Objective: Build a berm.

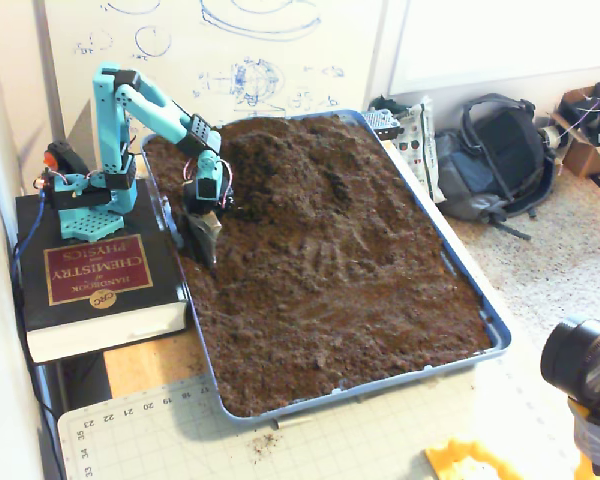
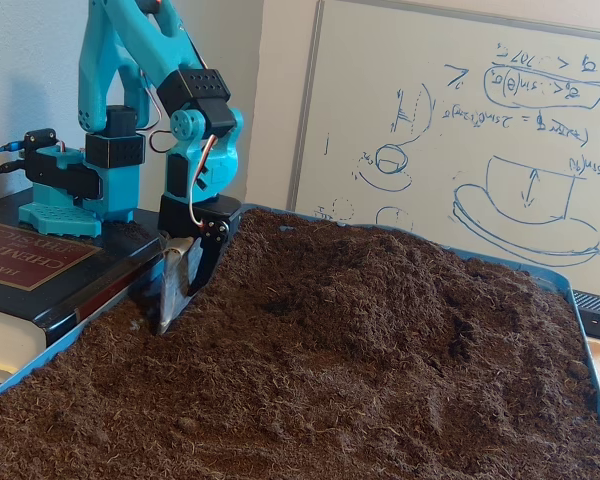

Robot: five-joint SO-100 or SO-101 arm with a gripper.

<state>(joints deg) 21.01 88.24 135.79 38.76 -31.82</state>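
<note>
A blue tray (image 1: 495, 335) is filled with dark brown crumbly soil. The berm (image 1: 300, 155) is the raised mound running along the tray's far part in a fixed view; from the low side camera the berm (image 2: 380, 265) is a broad ridge across the middle. My teal arm stands on a book to the left. The gripper (image 1: 206, 250) points straight down at the tray's left edge, in front of the mound, with its tips in the lower soil. In the side view the gripper (image 2: 177, 308) shows a grey metallic blade at its fingers, its edge at the soil.
The arm's base sits on a thick black book (image 1: 95, 290) beside the tray. A whiteboard (image 2: 480, 130) stands behind the tray. A backpack (image 1: 495, 160) and boxes lie on the floor at right. A cutting mat (image 1: 280, 435) lies in front.
</note>
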